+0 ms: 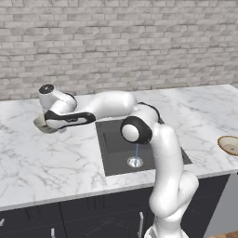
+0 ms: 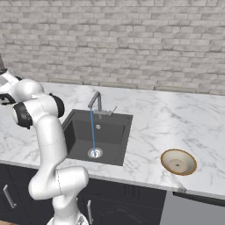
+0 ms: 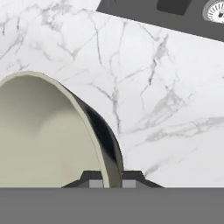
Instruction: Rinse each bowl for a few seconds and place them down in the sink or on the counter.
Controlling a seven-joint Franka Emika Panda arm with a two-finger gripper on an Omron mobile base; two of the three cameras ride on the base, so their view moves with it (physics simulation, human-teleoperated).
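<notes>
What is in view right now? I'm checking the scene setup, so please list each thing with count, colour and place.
pale greenish-cream bowl: one, glossy inside, over the counter left of the sink, its rim between the gripper's fingertips.
tan-beige bowl: one, brownish mottled inside, upright on the counter right of the sink.
sink: one, dark grey, recessed in the counter, round silver drain at the bottom.
faucet: one, silver, at the sink's back edge, a thin stream of water running to the drain.
counter: one, white marble with grey veins, above dark cabinets.
brick wall: one, grey, behind the counter.
gripper: one, dark fingertips, shut on the pale bowl's rim.
</notes>
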